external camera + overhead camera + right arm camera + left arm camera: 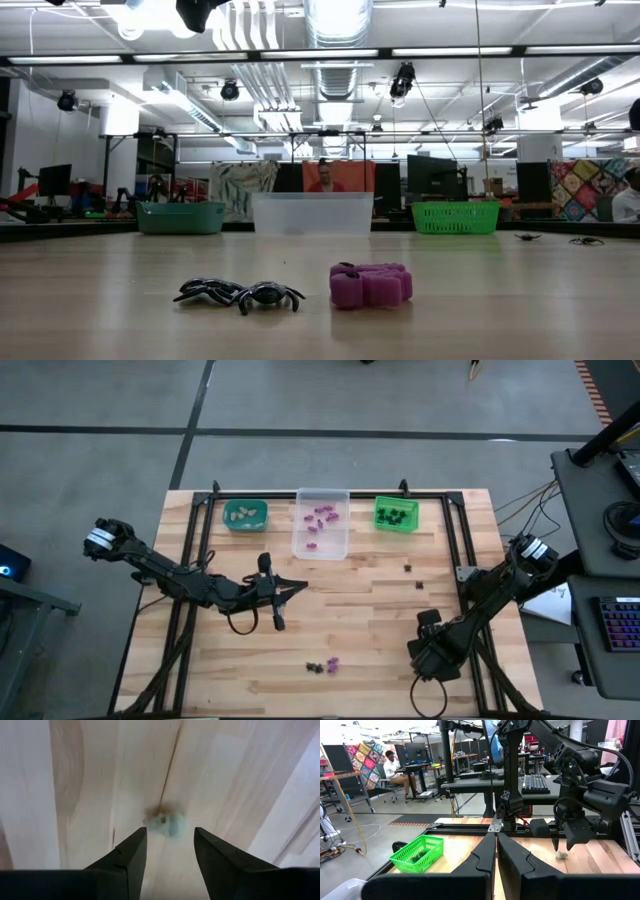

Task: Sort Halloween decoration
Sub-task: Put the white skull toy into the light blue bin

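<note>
Right wrist view, jaws apart over beige trinket (pixel 164 824)

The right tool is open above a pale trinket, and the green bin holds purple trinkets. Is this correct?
Not fully. The right tool is open above a pale trinket, as the right wrist view shows. But the high view shows the green bin holds black trinkets; the purple trinkets lie in the clear bin.
</note>
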Controlling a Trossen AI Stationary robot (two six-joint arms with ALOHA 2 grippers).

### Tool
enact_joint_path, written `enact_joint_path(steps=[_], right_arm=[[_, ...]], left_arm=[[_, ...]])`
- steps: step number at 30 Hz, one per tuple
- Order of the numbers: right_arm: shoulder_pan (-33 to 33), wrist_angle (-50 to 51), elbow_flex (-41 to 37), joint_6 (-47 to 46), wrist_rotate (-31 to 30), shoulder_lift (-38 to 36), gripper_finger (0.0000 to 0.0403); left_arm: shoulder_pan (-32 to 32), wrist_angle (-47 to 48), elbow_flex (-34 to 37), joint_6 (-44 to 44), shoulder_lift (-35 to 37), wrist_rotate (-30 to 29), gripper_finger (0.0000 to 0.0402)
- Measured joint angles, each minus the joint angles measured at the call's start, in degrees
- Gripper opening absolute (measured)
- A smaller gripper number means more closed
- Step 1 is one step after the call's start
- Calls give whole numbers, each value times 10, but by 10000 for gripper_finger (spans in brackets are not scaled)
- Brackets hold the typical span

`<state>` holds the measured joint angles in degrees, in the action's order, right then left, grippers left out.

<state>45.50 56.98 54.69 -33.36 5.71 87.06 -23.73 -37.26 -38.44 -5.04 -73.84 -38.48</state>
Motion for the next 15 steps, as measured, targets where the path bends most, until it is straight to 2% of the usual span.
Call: enact_joint_path(steps=[15], right_arm=[[0, 3, -19, 111, 2, 5, 146]], left_arm=[[0, 0, 0, 6, 0, 0, 0]])
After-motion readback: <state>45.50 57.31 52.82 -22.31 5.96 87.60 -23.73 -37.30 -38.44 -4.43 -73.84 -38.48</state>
